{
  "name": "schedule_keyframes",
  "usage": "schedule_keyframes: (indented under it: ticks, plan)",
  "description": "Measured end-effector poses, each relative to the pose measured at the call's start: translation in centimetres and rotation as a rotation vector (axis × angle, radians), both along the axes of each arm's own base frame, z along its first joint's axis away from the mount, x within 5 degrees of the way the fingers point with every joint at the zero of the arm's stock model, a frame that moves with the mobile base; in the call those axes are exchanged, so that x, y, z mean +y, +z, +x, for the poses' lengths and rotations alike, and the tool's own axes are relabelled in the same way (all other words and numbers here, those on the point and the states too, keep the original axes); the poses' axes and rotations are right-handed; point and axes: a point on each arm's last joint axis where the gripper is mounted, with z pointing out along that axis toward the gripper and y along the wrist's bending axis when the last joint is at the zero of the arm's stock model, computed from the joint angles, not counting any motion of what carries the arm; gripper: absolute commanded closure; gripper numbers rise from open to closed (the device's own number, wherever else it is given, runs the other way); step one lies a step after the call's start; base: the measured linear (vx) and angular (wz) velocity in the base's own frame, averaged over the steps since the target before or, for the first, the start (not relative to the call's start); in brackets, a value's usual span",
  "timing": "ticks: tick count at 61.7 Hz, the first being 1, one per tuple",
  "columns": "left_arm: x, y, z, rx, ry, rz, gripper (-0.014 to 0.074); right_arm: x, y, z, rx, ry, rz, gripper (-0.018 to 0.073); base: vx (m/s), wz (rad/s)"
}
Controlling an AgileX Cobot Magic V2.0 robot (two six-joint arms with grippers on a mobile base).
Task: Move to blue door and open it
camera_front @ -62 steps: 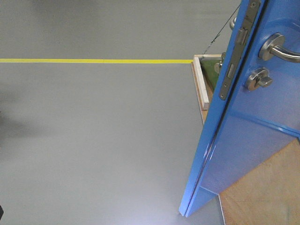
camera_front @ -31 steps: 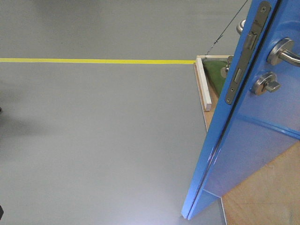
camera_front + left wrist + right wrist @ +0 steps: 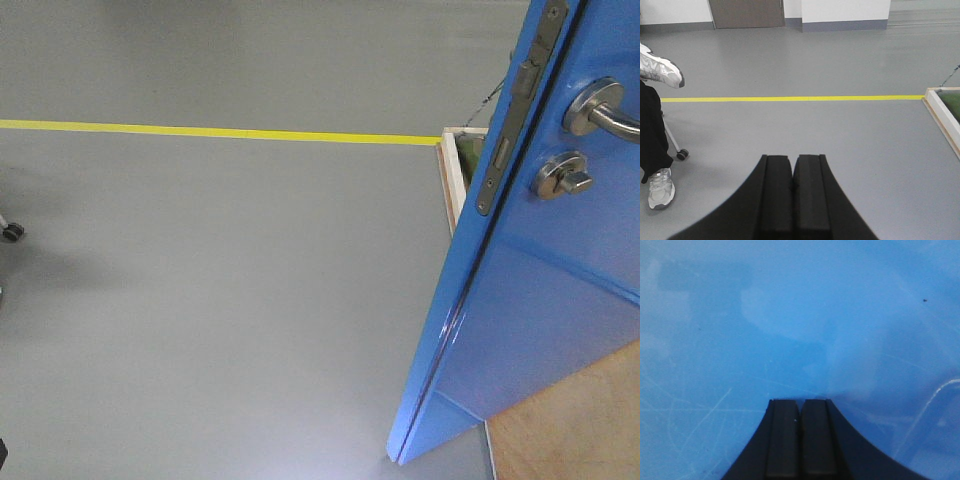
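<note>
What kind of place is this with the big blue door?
Probably an indoor test hall or lab, not a home. The blue door stands at a wooden base board with open floor beyond it, and the grey floor has a yellow line across it.

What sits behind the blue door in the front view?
Beyond the blue door: a white frame rail, a green patch and a thin cord. The panel hides the rest.
</note>
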Motion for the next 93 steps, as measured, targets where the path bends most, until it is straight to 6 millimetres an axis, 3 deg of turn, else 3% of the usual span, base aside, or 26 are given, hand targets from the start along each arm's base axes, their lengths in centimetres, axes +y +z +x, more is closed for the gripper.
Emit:
schedule_keyframes:
  ticks: [93]
  plan:
    - [0.0, 0.0, 0.0, 0.0, 0.0, 0.0, 0.0526, 0.62, -0.08, -0.1, 0.015, 0.05, 0.019, 0.0564, 0.21, 0.01]
